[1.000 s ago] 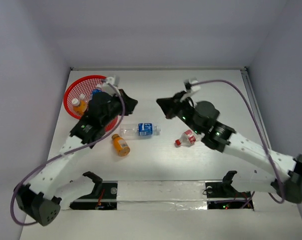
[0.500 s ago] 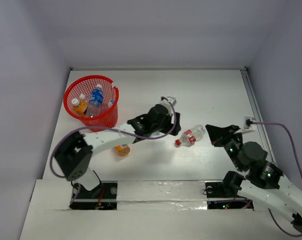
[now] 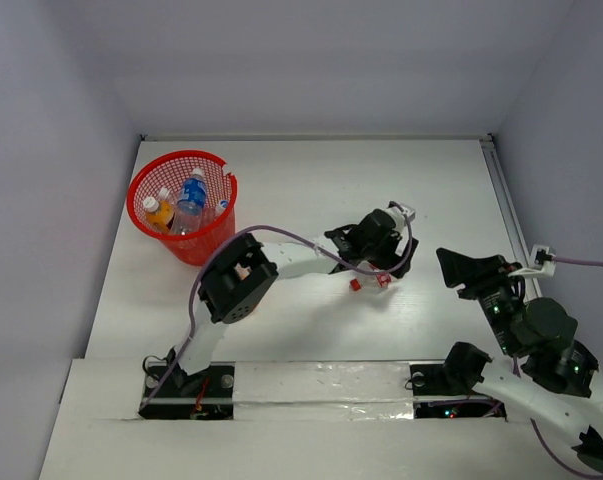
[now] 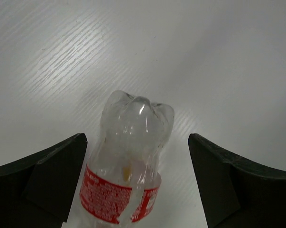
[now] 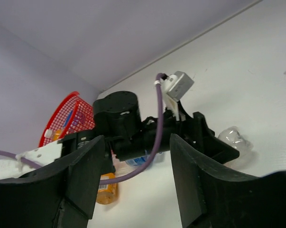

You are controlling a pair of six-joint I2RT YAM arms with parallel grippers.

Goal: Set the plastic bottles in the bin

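Observation:
A clear plastic bottle with a red label [image 4: 128,161] lies on the white table between the spread fingers of my left gripper [image 4: 137,142], which is open with a gap at the right finger. From above, my left gripper [image 3: 373,262] hovers over this bottle's body. The red mesh bin [image 3: 213,232] stands at the far left and holds an orange-filled bottle [image 3: 159,212] and a blue-labelled one [image 3: 191,195]. My right gripper [image 5: 137,142] is open and empty, well right of the bottle. Behind the left arm, the right wrist view shows an orange bottle [image 5: 106,190] and a blue-labelled bottle [image 5: 143,159] on the table.
The left arm [image 3: 301,262] stretches low across the middle of the table. Grey walls close the table at the back and on both sides. A metal rail [image 3: 506,200] runs along the right edge.
My left arm swung from the bin rightward across the table to the red-labelled bottle and opened. My right arm drew back toward the near right corner and opened.

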